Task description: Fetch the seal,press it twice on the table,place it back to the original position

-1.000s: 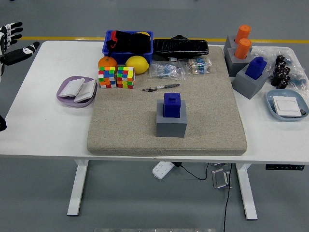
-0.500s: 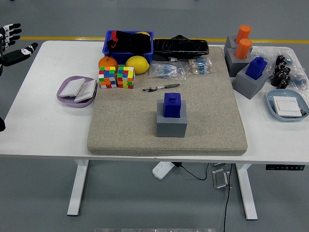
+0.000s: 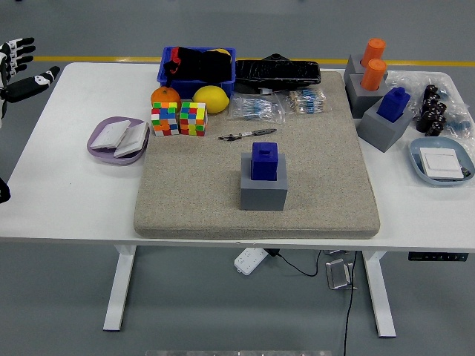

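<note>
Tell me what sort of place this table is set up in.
Probably a robot test lab or workshop floor: a grey floor with a yellow line behind the white table, and a felt mat laid with practice items such as a blue seal on its grey base.

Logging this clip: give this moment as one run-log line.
left hand: open, raised at left edge | right: not in view | seal: untouched on gray base | fetch not begun

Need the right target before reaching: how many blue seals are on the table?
2. One blue seal sits in the grey block mid-mat; another blue seal sits in a grey block at the mat's far right edge. None seem hidden.
</note>
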